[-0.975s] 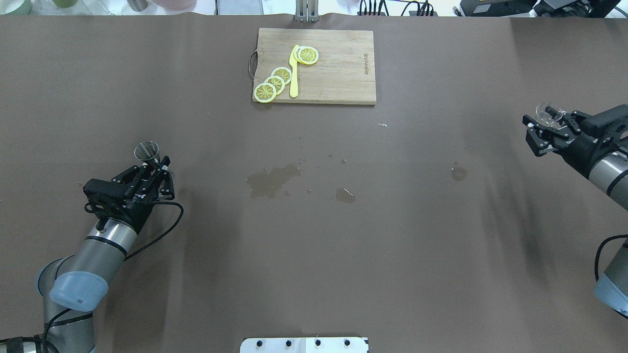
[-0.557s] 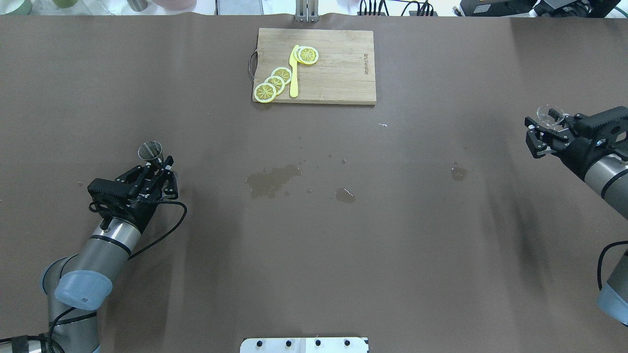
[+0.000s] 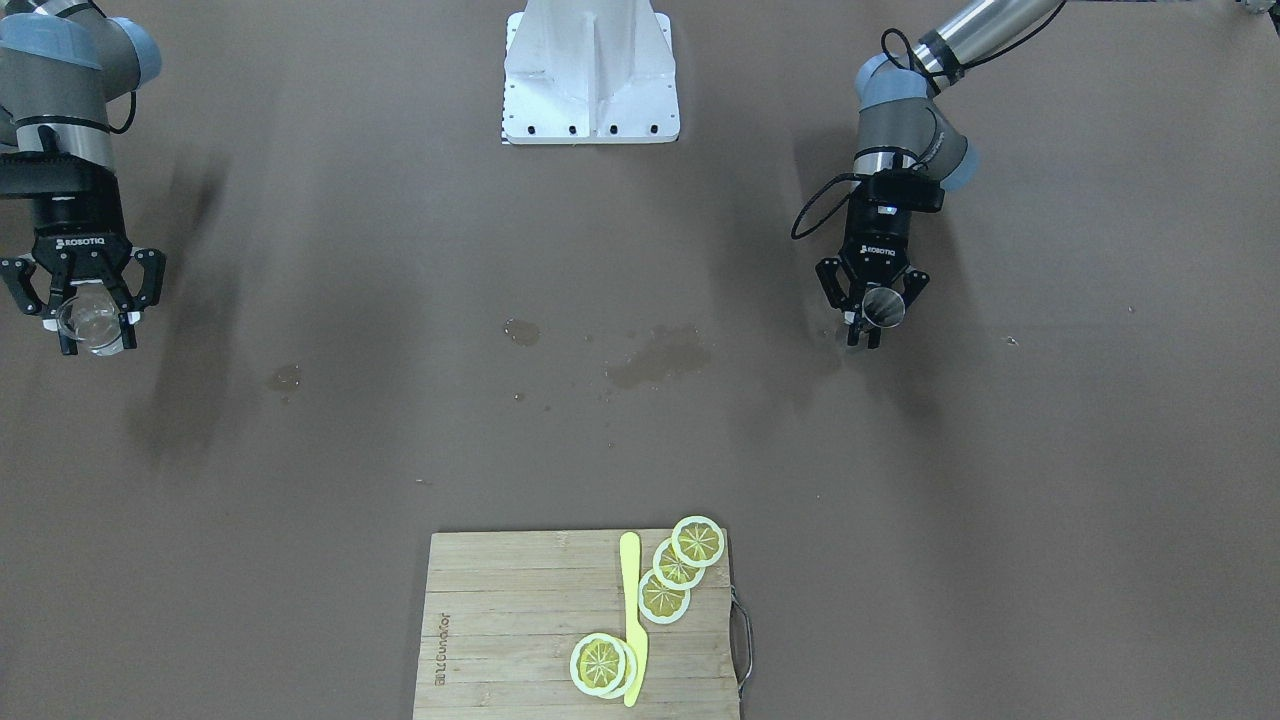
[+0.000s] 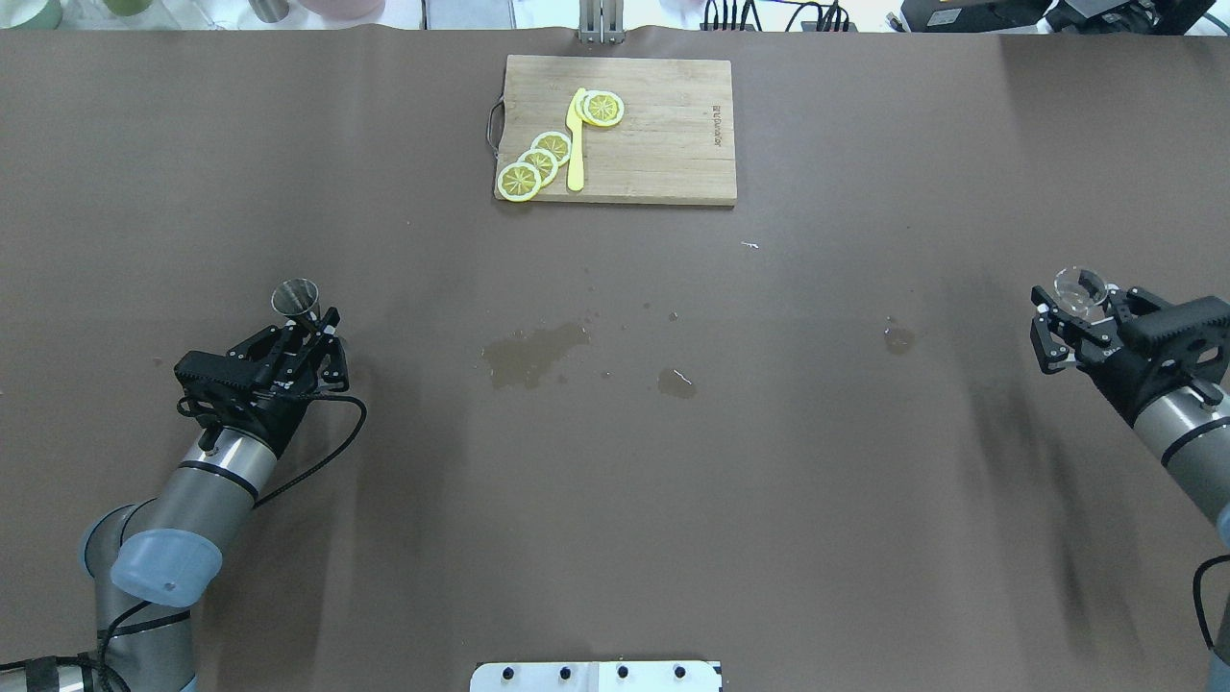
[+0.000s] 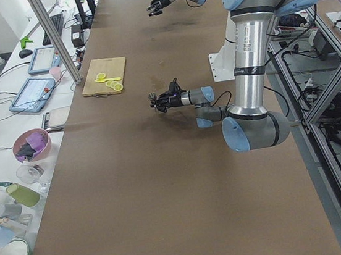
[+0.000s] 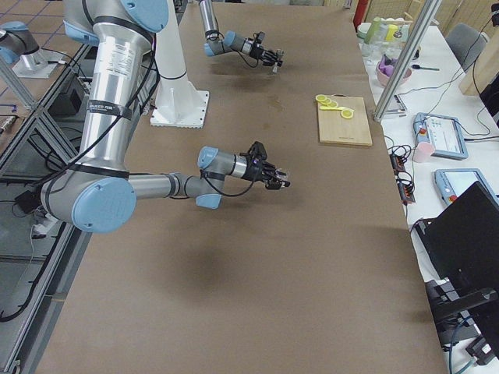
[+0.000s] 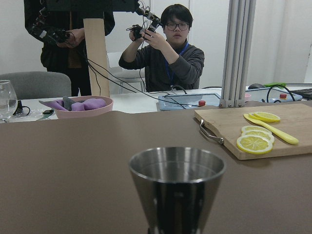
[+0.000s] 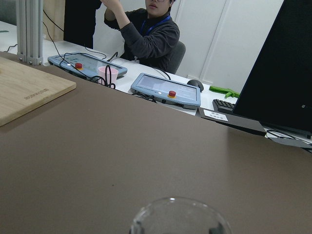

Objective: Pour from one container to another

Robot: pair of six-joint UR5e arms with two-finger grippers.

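The steel jigger (image 4: 296,298) stands upright between the fingers of my left gripper (image 4: 320,332), which is shut on its lower half at the left side of the table. In the front-facing view that jigger (image 3: 884,307) and gripper (image 3: 868,325) appear on the right. Its open upper cone (image 7: 176,187) shows at the lower middle of the left wrist view. At the far right, my right gripper (image 4: 1078,309) is shut on the clear glass cup (image 4: 1078,284). The front-facing view shows this cup (image 3: 88,322) and gripper (image 3: 92,338) on the left. Only the cup's rim (image 8: 180,219) shows in the right wrist view.
A wooden cutting board (image 4: 663,144) with lemon slices (image 4: 538,161) and a yellow knife (image 4: 576,144) lies at the far middle. Wet stains (image 4: 533,351) mark the brown table's centre, with a smaller one (image 4: 898,338) toward the right. People sit and stand beyond the far edge (image 7: 163,53).
My right gripper has carried the glass cup toward the robot's side of the table, staying near the right edge. The left gripper with the jigger has shifted only slightly.
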